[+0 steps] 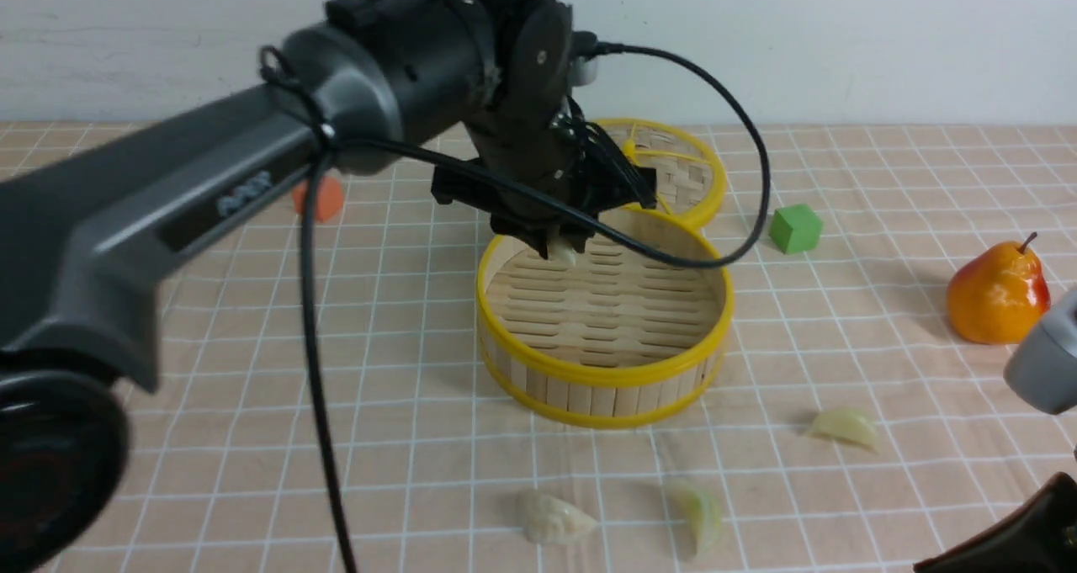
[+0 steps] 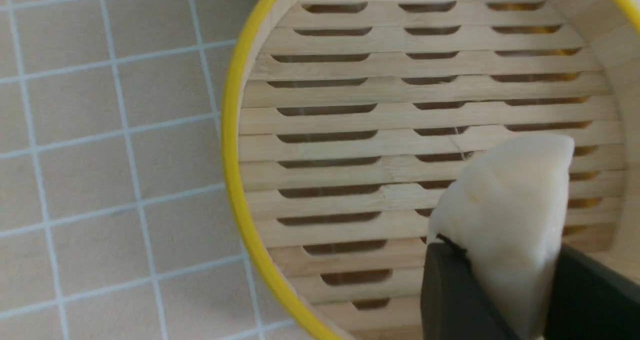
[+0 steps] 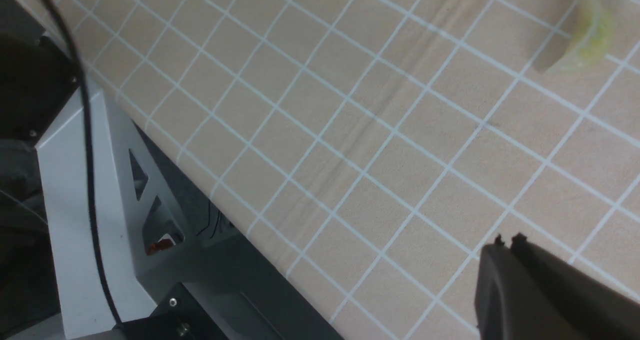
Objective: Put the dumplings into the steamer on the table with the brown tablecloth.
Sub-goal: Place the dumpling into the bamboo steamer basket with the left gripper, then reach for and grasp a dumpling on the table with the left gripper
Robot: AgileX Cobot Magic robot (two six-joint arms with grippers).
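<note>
Upper centre, the left gripper [image 1: 559, 245] pinches one dumpling [image 2: 505, 215] over the steamer [image 1: 602, 377], whose slatted floor is bare. Three more dumplings [image 1: 555, 518] lie on the brown tablecloth [image 1: 252, 438], lower centre to right, so none is in yet; the right gripper [image 3: 508, 241] sits clenched, empty

A plain white wall [image 1: 841, 43] runs across the back; elsewhere a grey metal frame [image 3: 60, 190] stands in shadow.
</note>
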